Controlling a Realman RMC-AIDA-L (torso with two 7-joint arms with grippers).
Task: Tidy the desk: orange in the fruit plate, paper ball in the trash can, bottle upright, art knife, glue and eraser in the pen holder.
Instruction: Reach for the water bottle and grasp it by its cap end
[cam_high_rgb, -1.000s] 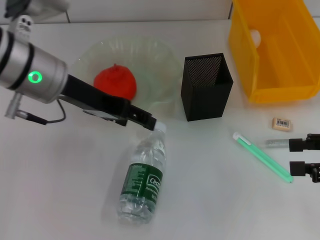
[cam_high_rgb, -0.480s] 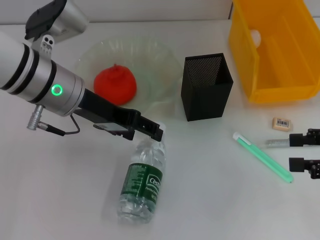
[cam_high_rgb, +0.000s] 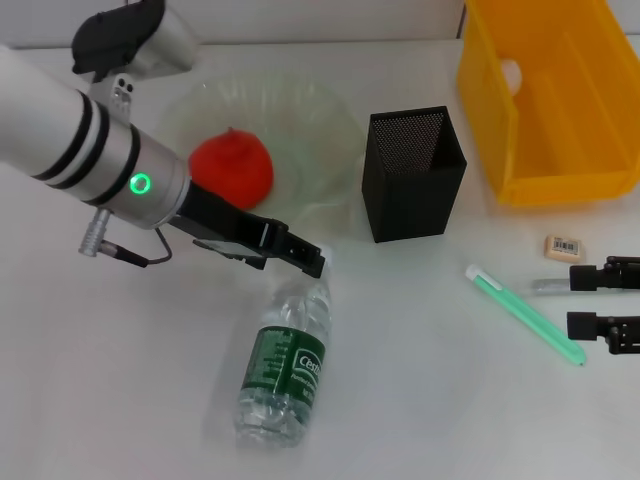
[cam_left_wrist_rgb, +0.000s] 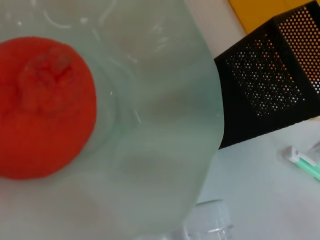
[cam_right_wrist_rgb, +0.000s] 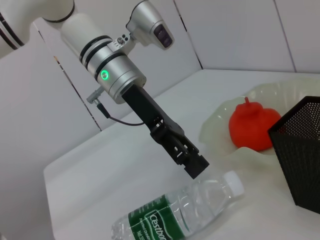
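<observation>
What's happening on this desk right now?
A two-armed robot is partway through tidying. The orange already sits in the fruit plate. The left tool is down at the cap end of the bottle, which lies on its side. The right tool sits open at the desk's right edge, held above the desk near the far end of the glue, with the art knife and eraser loose nearby. The pen holder and trash can stand behind.

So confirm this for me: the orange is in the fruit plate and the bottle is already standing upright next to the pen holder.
Not quite. The orange is in the fruit plate, but the bottle lies on its side on the desk, cap toward the left gripper, in front of the pen holder. The head view shows it.
</observation>
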